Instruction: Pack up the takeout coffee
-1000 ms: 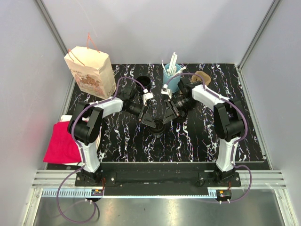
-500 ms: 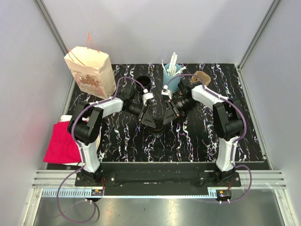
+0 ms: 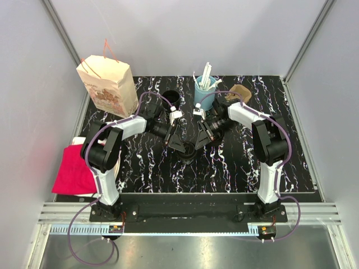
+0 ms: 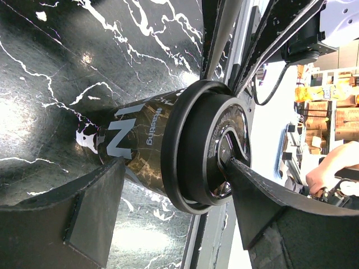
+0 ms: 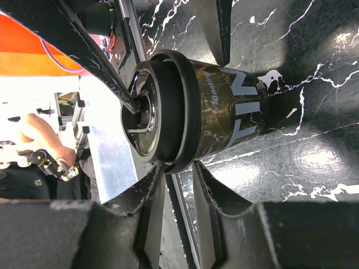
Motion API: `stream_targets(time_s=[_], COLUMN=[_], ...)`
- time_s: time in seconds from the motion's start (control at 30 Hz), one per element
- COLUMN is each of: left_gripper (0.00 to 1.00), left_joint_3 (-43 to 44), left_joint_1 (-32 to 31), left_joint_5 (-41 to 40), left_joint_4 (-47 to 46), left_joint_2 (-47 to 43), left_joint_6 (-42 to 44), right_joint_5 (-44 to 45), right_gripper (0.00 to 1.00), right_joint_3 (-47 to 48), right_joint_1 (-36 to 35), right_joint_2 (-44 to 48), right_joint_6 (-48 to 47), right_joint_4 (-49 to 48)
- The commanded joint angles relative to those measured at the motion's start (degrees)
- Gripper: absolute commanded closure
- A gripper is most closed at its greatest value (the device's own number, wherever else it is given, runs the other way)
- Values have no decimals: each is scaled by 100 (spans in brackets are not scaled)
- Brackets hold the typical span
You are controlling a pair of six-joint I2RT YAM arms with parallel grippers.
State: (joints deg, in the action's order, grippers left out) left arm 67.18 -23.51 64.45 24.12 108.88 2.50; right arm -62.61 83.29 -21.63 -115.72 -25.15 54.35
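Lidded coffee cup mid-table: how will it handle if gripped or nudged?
The takeout coffee tapers to a narrow base under a wider lid, so a high push would probably tip it. Its glossy wall looks slippery and, if paper, may dent under a squeeze.

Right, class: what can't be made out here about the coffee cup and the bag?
Top view: takeout coffee partly hidden beneath left gripper and right gripper.
Wrist views: its lettering curves out of sight.
Top view: paper bag interior hidden by its own walls.
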Motion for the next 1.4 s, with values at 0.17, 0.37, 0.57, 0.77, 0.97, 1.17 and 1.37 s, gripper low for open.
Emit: stream_targets(time_s=[0.17,0.37,0.57,0.77,0.97,1.17,1.37], left_gripper=[25,25,26,31,38,44,45], left_joint_3=[103,103,103,129,164,190,199], left_joint_1=[4,4,4,-5,-22,-40,-49], left_joint_5=[-837,-934,-934,-969,-995,-1039,-1092], left_joint_4=[-118,-48,-39,-13,66,146,172], left_joint_2=[72,63,81,107,142,169,160], left_joint_6=[233,295,304,312,373,418,453], right_joint_5=[249,556,697,1347,1471,1006,724], right_gripper=[71,77,78,80,80,69,65], right_joint_3=[-163,-304,-269,-322,-287,152,583], right_joint_1=[-52,-52,-61,-96,-96,-96,-87], right_joint_2=[-126,-179,-153,-310,-109,172,234], right_joint_6=[168,396,536,871,994,810,731], right_joint_4=[-337,-644,-785,-1119,-1199,-751,-504])
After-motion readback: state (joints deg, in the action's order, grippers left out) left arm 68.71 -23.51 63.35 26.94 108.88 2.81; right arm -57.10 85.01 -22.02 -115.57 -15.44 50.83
